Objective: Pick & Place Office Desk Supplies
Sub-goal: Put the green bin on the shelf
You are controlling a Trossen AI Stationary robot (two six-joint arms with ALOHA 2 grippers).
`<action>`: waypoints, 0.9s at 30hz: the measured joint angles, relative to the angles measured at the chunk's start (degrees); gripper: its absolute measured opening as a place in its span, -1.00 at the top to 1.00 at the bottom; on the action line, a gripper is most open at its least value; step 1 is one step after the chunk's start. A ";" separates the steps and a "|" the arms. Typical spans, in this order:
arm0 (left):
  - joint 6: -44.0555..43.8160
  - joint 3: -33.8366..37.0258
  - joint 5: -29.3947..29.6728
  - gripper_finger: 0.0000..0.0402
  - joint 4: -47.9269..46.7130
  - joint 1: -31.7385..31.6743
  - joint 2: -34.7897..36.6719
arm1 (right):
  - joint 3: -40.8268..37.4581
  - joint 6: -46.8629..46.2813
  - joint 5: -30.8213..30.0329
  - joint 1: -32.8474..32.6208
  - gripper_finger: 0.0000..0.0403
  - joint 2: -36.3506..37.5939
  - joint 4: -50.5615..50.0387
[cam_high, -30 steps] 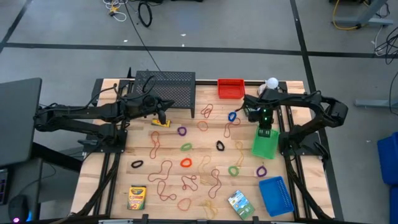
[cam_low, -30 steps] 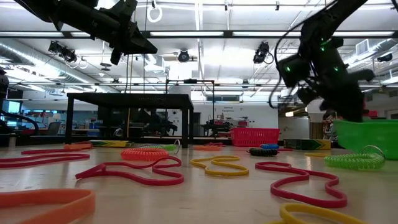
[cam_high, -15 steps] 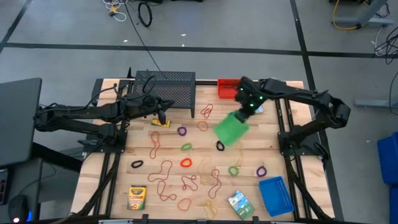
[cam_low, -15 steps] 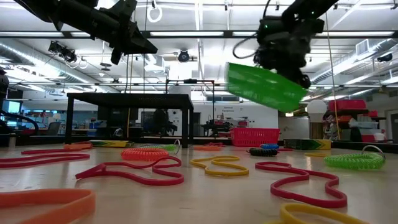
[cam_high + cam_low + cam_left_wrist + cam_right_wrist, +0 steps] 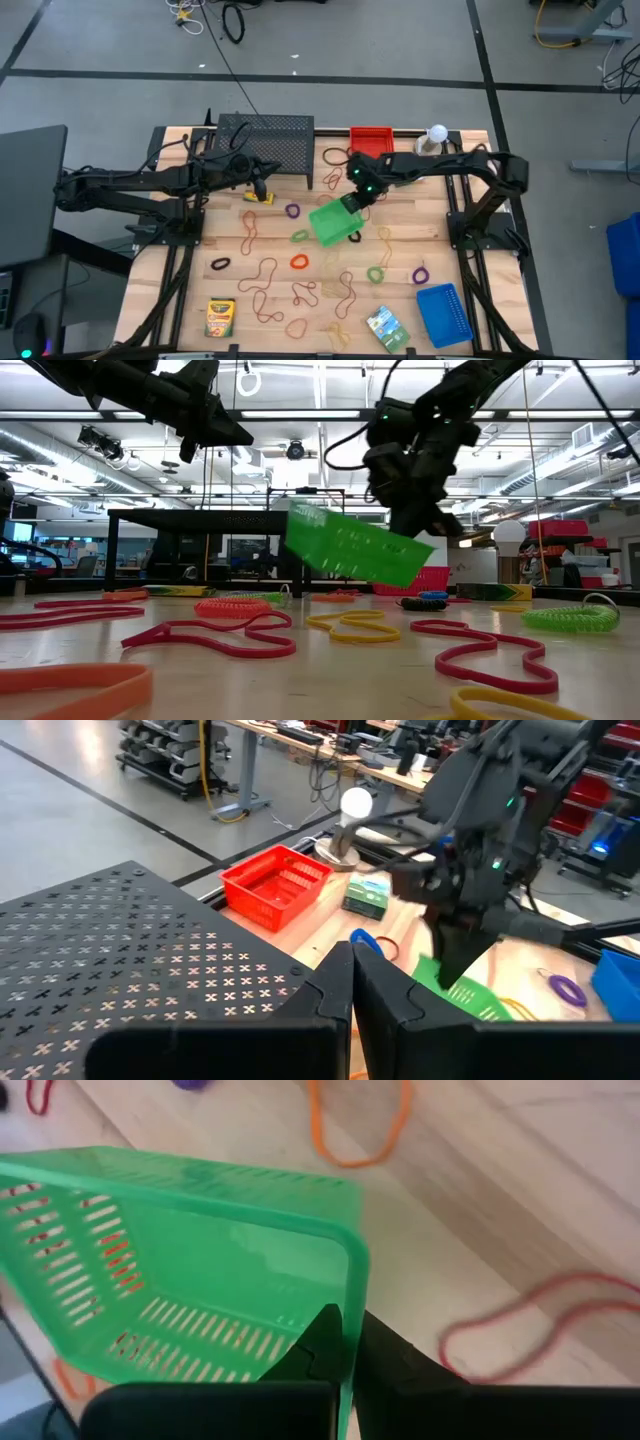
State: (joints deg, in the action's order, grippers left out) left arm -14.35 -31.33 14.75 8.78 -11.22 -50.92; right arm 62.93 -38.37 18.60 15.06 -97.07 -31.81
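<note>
- Right hand [image 5: 352,200] clamped on rim of green basket [image 5: 332,221], tilted, held clear above mid surface [image 5: 400,310].
- Left hand [image 5: 262,187] closed, empty, beside black mesh rack [image 5: 268,142].
- Rubber bands [image 5: 299,262] scattered on surface; crayon box [image 5: 219,317] near front edge.

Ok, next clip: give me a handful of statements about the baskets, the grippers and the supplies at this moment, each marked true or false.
1. The right gripper is shut on the rim of the green basket. True.
2. The green basket rests flat on the table. False: it hangs tilted in the air above the rubber bands.
3. The red basket sits at the table's far edge beside the black mesh rack. True.
4. The left gripper holds a crayon box. False: it is shut on nothing; the crayon box lies at the near edge.
5. The blue basket is in the air. False: it lies on the table.
</note>
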 joint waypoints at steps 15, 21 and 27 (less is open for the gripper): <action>1.71 0.00 -7.89 0.95 -4.69 5.41 0.00 | 9.23 7.28 -3.95 -4.95 0.57 -8.39 1.63; 2.40 0.00 -9.53 0.95 -8.15 10.02 -0.07 | 11.71 11.92 -4.78 -4.47 0.24 -5.37 -3.11; 6.90 -5.27 -11.08 0.96 -15.47 15.16 -4.39 | 6.10 19.23 -12.01 -5.04 0.52 5.74 -4.06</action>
State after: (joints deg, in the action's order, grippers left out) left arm -7.45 -36.60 3.67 -6.70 3.93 -55.30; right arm 69.03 -19.14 6.60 10.02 -91.33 -35.87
